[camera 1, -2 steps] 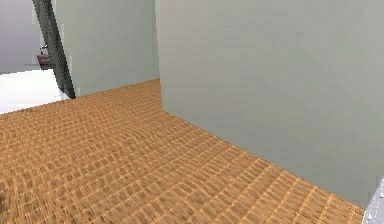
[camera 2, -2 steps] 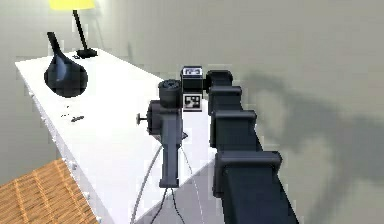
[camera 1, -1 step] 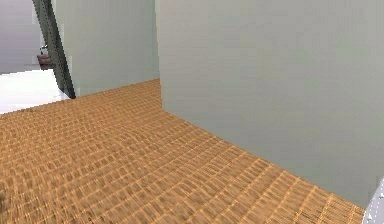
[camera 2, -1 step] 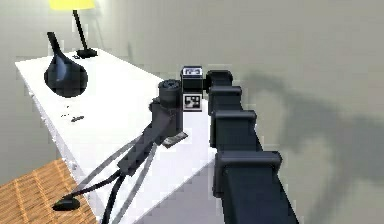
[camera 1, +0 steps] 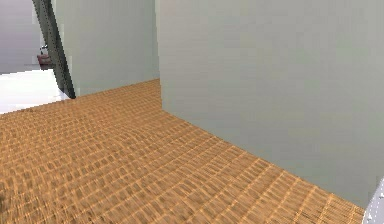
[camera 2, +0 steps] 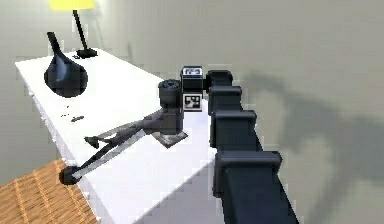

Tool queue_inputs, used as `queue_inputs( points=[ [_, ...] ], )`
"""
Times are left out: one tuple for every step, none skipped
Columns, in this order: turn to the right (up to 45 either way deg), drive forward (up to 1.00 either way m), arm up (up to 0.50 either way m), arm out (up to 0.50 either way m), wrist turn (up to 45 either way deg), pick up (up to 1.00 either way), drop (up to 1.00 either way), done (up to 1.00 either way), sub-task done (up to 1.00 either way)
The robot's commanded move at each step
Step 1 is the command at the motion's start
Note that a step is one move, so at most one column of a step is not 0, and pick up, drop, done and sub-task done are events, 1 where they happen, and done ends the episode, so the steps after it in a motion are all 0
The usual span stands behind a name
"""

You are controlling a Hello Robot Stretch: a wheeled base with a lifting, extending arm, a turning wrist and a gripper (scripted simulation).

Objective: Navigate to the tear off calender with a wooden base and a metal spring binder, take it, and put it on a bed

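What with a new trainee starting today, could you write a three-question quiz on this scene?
1. True or false: the lamp on the white table has a yellow shade.
2. What stands on the table near the lamp? A) a dark vase B) a red kettle C) a stack of books
3. Fill in: in the forward view, the floor is made of ____ boards.

Key: 1 true; 2 A; 3 wooden.
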Motion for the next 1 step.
queue_inputs(
  points=[
    [0.0,0.0,0.0,0.0,45.0,0.0,0.0,0.0,0.0]
  ],
)
